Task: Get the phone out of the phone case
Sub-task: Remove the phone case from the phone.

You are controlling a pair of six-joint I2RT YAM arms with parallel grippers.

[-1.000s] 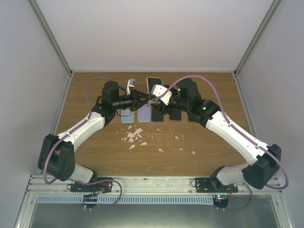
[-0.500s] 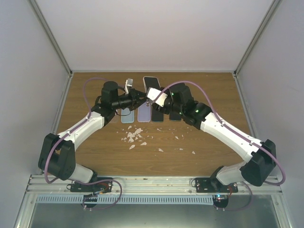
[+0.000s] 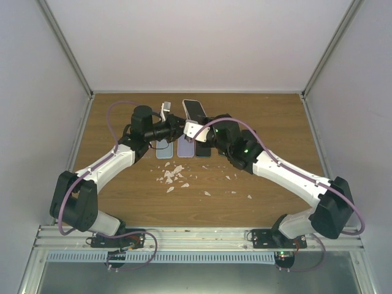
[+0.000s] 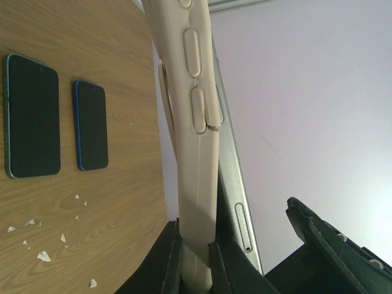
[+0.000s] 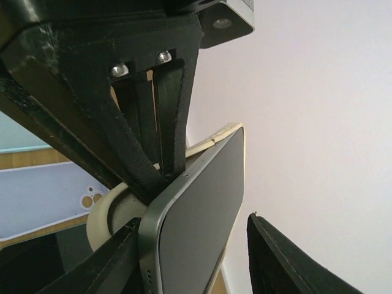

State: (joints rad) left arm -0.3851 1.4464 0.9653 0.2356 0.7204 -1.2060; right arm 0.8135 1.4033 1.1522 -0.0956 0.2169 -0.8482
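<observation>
The cream phone case [image 4: 199, 153] stands on edge above the table, and my left gripper [image 4: 195, 257] is shut on its lower end. The phone [image 5: 202, 214], dark-screened with a grey metal rim [image 4: 236, 184], leans out of the case along one long side. My right gripper [image 5: 196, 263] straddles the phone's lower end and is open. Its left finger [image 5: 104, 269] lies against the phone's edge, while the right finger [image 5: 288, 263] stands apart from the screen. From above, the phone [image 3: 194, 109] sticks up where both grippers meet.
On the table under the grippers lie a light blue case [image 3: 164, 150], a lavender case [image 3: 185, 147] and a dark phone [image 3: 202, 149]. White crumbs [image 3: 173, 176] are scattered nearer the arms. Two dark phones [image 4: 32, 116] [image 4: 92, 125] lie flat. Enclosure walls stand close behind.
My right arm has swung left toward the left gripper and its jaws have narrowed round the phone. The phone's top has shifted left. The left gripper keeps its hold.
</observation>
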